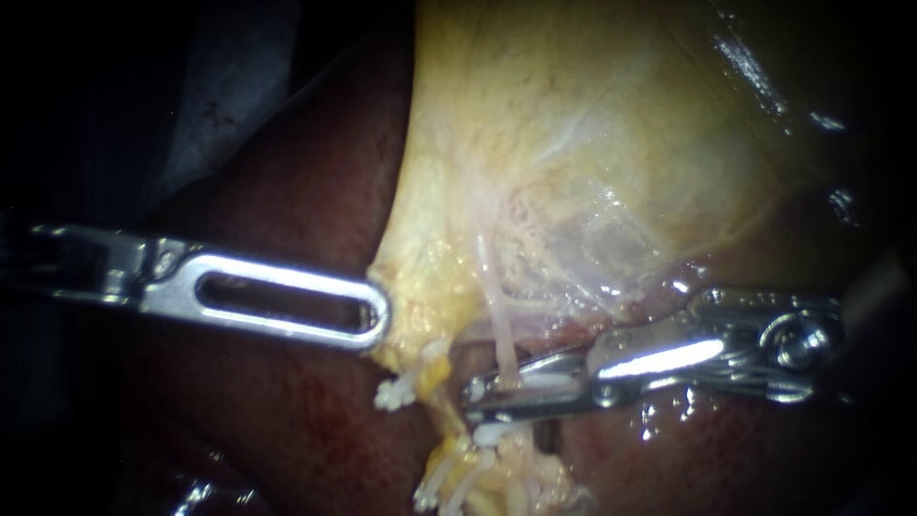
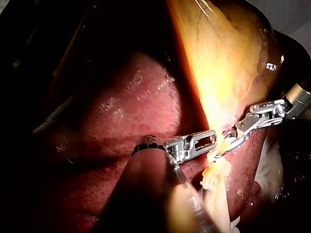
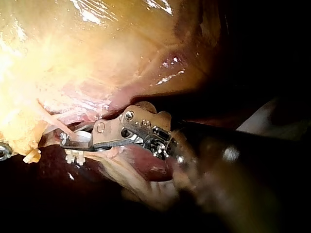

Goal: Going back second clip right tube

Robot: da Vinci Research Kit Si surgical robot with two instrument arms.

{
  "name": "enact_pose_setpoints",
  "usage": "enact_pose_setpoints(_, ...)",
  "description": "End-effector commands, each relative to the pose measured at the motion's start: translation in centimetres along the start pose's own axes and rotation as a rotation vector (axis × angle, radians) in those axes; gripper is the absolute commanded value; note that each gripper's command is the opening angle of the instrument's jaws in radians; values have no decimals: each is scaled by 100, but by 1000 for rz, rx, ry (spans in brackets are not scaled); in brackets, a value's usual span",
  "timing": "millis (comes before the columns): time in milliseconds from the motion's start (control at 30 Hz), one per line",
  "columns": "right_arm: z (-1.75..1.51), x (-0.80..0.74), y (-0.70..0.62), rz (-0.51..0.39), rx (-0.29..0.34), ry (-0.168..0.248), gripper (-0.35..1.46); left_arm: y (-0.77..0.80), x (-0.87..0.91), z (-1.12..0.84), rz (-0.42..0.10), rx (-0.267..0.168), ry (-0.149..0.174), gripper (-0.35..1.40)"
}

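In the endoscope view the thin pale right tube (image 1: 497, 315) runs down from the yellow gallbladder (image 1: 573, 143) and passes between the jaws of my right instrument (image 1: 478, 399). Those jaws stand slightly apart, with a white clip (image 1: 546, 379) lying in the gap at the tube. Another white clip (image 1: 489, 435) sits on the tube just below the jaws. My left instrument (image 1: 380, 317), with its slotted jaw, is shut on the gallbladder's lower edge. The right wrist view shows the right instrument (image 3: 67, 141) with a white clip (image 3: 75, 156) under it.
Dark red liver (image 1: 287, 420) surrounds the site. More white clips (image 1: 394, 394) sit on the yellow strand (image 1: 444, 478) to the left and lower down. In the left wrist view both instruments meet at the gallbladder's edge (image 2: 218, 145).
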Motion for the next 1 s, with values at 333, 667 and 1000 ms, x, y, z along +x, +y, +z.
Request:
enact_pose_setpoints(333,-1,-1,-1,-1,1,-1,-35,-1,1,2,0,-2,-1,-35)
enact_pose_setpoints(667,0,-2,-6,-61,17,35,35,-2,1,2,0,-2,-1,-35)
enact_pose_setpoints(1000,0,-1,-7,-114,10,48,46,-2,2,2,0,0,1,-35)
